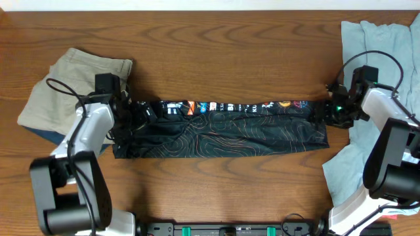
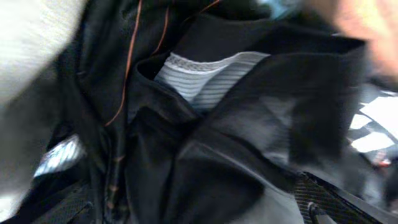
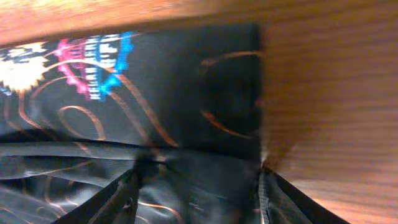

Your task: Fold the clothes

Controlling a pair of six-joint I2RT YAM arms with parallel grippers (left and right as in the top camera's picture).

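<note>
the black jersey [image 1: 230,134] lies on the desk [image 1: 216,46] as one long, narrow band running left to right, its row of white and coloured logos along the far edge and the orange contour lines showing on the near half; it looks folded lengthwise already, which is probably why each arm sits at one short end, the right one to pull the band to the right next.

the left tool [image 1: 141,115] is low over the left end of the band, where the cloth is bunched rather than flat; in the left wrist view its fingers [image 2: 329,200] stand far apart at the frame's lower corners and the black fabric, with a striped white inner panel, lies loose between them; i read it as released, gripping nothing, though that view is blurred.

the right tool [image 1: 326,113] sits at the right end; in its wrist view the fingers [image 3: 115,200] straddle the square corner of the jersey with a gap on either side, the cloth flat on the wood; closing on the cloth but not yet gripping it, by my reading.

the folded khaki shorts [image 1: 72,78] rest at the far left, touching or just behind the left arm; a pale blue garment [image 1: 374,39] is heaped at the right edge, under the right arm; both lie outside the band.

no box, basket or tray is in view; the clothes all lie directly on the desk.
</note>
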